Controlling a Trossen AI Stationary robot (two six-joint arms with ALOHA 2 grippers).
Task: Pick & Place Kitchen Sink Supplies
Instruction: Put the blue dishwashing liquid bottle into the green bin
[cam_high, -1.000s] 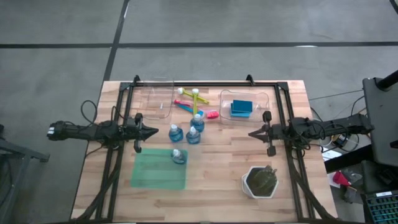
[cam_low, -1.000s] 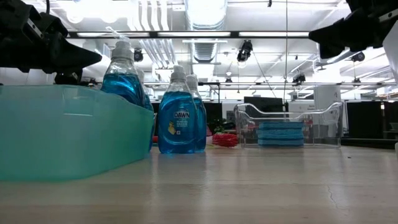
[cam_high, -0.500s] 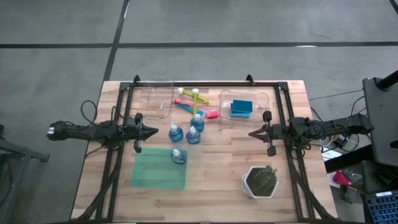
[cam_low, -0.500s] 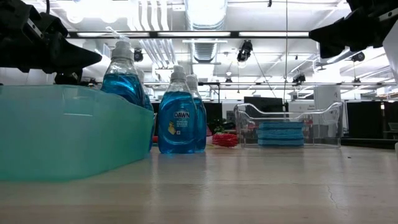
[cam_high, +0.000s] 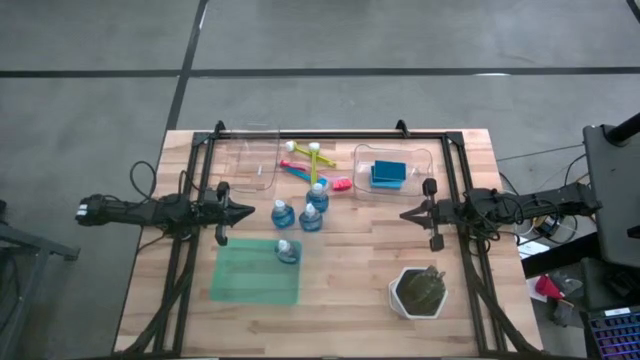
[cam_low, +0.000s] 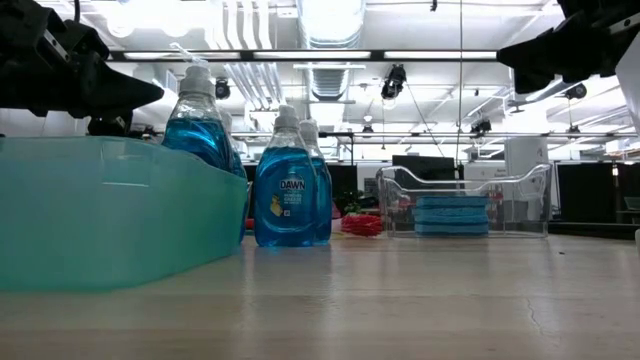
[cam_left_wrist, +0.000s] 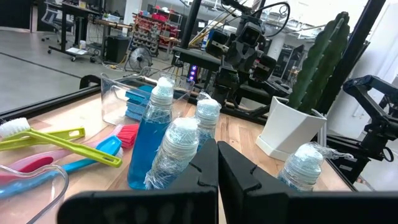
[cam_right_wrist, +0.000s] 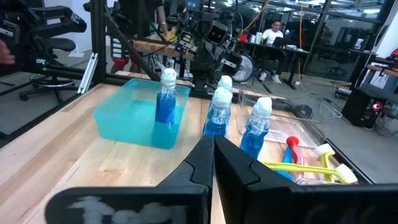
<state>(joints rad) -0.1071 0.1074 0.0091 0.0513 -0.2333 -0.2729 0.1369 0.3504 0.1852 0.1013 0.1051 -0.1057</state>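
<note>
Bottles (cam_high: 302, 213) mid-table | btwn L claw (cam_high: 243, 211) & R claw (cam_high: 408, 214)

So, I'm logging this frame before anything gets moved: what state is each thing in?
left gripper: shut, empty, off the table.
right gripper: shut, empty, off the table.
bottle in the green tray: upright, capped.
three bottles on the table: upright, capped, clustered.
green tray: open-topped, holds one bottle.
sponges: stacked in the right clear bin.
left clear bin: looks empty.
brushes: lying flat between the bins.
</note>
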